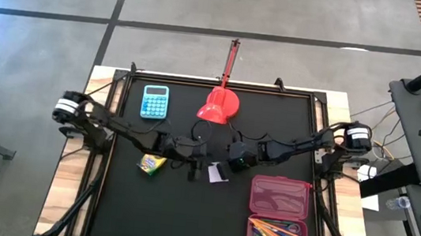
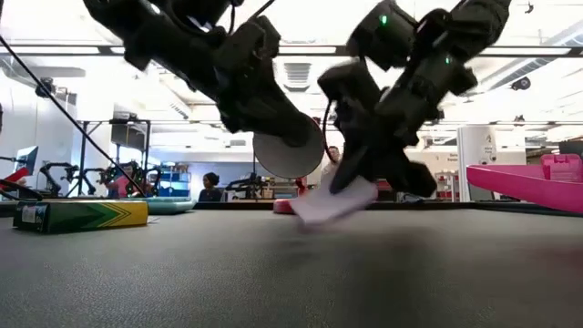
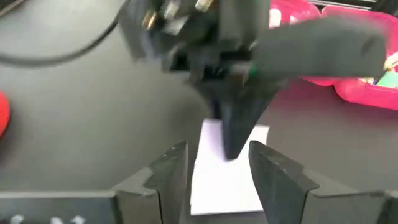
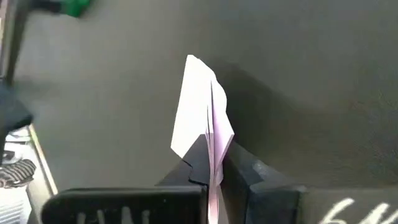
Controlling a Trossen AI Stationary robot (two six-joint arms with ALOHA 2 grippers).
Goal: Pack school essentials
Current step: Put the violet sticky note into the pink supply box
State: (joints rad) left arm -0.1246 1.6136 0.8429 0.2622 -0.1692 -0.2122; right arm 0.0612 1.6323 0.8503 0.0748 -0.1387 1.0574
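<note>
The pale pink note pad (image 1: pixel 217 174) is at the table's middle, tilted in the low view (image 2: pixel 335 202). My right gripper (image 4: pixel 214 152) is shut on it and comes down over it (image 1: pixel 227 161). My left gripper (image 3: pixel 217 152) is open beside it (image 1: pixel 193 169), with one finger on either side of the pad (image 3: pixel 227 183) and no touch that I can see. The yellow-green crayon box (image 1: pixel 152 164) lies flat to the left (image 2: pixel 82 214). Pencils and pens (image 1: pixel 276 235) lie in the pink case. The scissors' handles show among them. My right gripper pinches the note pad by one edge (image 4: pixel 214 134) between its two fingers (image 4: pixel 198 163). The fingers come from above, slanting in from the table's right. Several sheets fan apart above the hold. The pad hangs tilted, its low corner (image 2: pixel 301 217) down by the mat.
The open pink case (image 1: pixel 281 191) lies at the near right, its lid half bare. The light-blue calculator (image 1: pixel 155 101) and the red domed object with its stick (image 1: pixel 220 105) sit toward the far edge. People stand in the room behind.
</note>
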